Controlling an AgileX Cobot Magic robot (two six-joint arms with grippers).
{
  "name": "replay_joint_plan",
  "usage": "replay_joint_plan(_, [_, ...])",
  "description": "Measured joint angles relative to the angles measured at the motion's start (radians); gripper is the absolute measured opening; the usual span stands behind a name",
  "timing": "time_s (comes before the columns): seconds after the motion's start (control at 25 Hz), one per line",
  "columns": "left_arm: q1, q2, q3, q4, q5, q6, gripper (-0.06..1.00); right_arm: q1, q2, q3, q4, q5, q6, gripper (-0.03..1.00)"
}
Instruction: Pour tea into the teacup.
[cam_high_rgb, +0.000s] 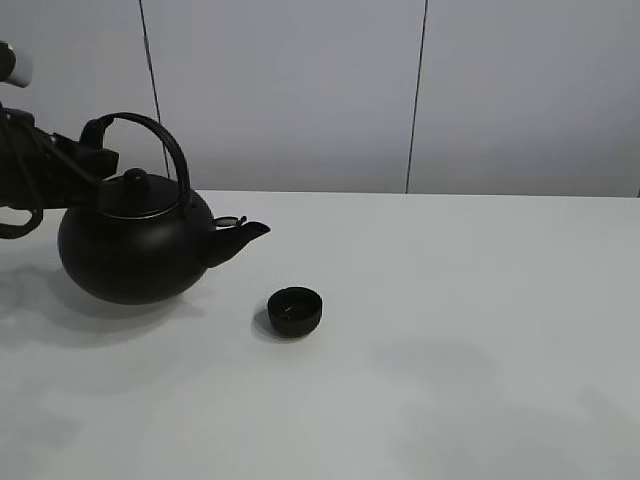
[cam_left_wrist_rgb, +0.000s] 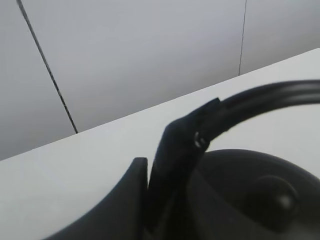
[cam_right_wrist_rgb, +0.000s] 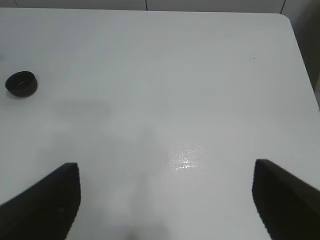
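Observation:
The big round black teapot (cam_high_rgb: 135, 245) with an arched handle (cam_high_rgb: 165, 140) is at the left of the white table, its spout (cam_high_rgb: 250, 232) pointing right towards the teacup. The teacup (cam_high_rgb: 295, 311), tiny, matte black and handleless, stands upright a short way right of and in front of the spout. It also shows in the right wrist view (cam_right_wrist_rgb: 21, 84). My left gripper (cam_high_rgb: 98, 135) is shut on the left end of the handle (cam_left_wrist_rgb: 270, 97), above the lid knob (cam_left_wrist_rgb: 275, 196). I cannot tell whether the teapot rests on the table. My right gripper (cam_right_wrist_rgb: 167, 200) is open and empty over bare table, out of the exterior view.
The white table (cam_high_rgb: 460, 330) runs to a grey panelled wall (cam_high_rgb: 300, 90) behind. Its right edge and rounded far corner (cam_right_wrist_rgb: 292, 22) show in the right wrist view. The left arm's dark body (cam_high_rgb: 25, 170) reaches in from the left edge.

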Motion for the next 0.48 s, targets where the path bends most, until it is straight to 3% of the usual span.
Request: replay_joint_plan(0.48, [-0.018, 0.000, -0.038, 0.009, 0.061, 0.000, 0.12, 0.000, 0.000, 0.000, 0.000, 0.000, 0.000, 0.64])
